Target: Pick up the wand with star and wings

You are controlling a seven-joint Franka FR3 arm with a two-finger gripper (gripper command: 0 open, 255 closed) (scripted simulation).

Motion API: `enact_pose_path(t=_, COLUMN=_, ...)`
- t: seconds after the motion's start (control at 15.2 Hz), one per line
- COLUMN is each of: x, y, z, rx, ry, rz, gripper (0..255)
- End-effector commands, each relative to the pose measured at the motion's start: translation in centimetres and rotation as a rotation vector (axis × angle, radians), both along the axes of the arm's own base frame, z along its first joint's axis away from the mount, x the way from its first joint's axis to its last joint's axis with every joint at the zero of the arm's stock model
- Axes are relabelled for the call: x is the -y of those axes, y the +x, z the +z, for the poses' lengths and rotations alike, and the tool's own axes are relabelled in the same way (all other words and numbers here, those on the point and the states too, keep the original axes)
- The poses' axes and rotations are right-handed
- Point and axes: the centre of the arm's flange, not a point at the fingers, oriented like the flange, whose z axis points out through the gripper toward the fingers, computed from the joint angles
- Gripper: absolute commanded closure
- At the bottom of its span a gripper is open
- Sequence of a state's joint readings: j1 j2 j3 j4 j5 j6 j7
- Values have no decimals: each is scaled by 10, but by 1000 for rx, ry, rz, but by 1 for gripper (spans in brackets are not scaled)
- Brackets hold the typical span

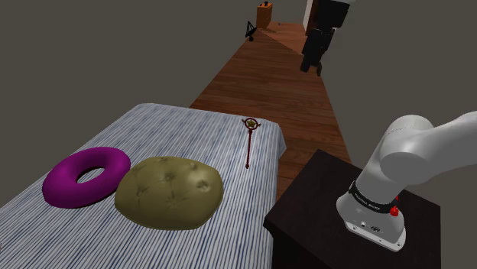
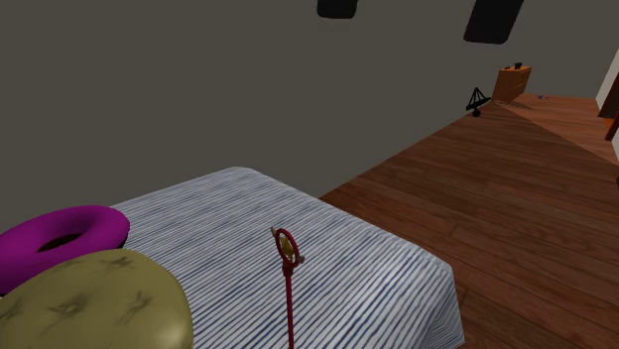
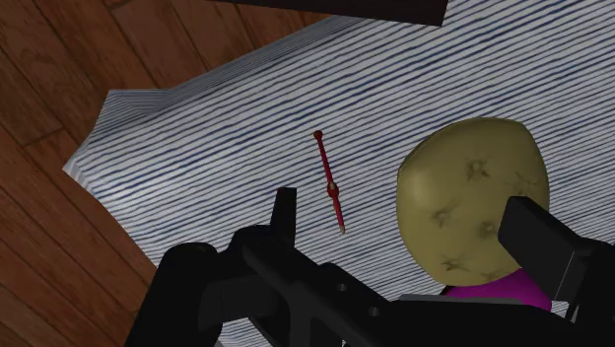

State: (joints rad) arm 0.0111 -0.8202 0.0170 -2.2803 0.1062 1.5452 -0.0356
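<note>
One by one through the views.

Shoulder view: finds the wand (image 1: 250, 145) flat on the striped bed (image 1: 191, 130), near the edge facing the wooden floor (image 1: 267, 76), star-and-wings head pointing away from the stand (image 1: 313, 199). Places it just clear of the olive cushion (image 1: 170, 191) and well apart from the purple ring (image 1: 65, 187). Locates the tool (image 1: 314, 67) high over the bed, well apart from the wand.

Second exterior view: confirms the wand (image 2: 289, 292) lying alone on the bed (image 2: 367, 268), ringed head toward the far corner, beside the cushion (image 2: 89, 302) without touching it. Notes the ring (image 2: 20, 258) further off, behind the cushion.

Wrist view: records the tool (image 3: 404, 202) spread wide and holding nothing, looking down on the wand (image 3: 330, 182) between the bed's (image 3: 444, 89) edge and the cushion (image 3: 473, 187).

Judges the step as approach, with the grasp not yet begun. Calls next for descending over the middle of the shaft, turning the wrist to set the fingers across so thin a piece, then closing low against the cover without catching the cloth.
</note>
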Motion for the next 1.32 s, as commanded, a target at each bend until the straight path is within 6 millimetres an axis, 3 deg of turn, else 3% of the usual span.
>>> enact_pose_path(t=0.0, x=0, y=0, z=0, rx=0, ry=0, rz=0, gripper=0)
enact_pose_path(t=1.25, x=-36, y=140, z=-207, rx=5, ry=-77, rz=260, gripper=0)
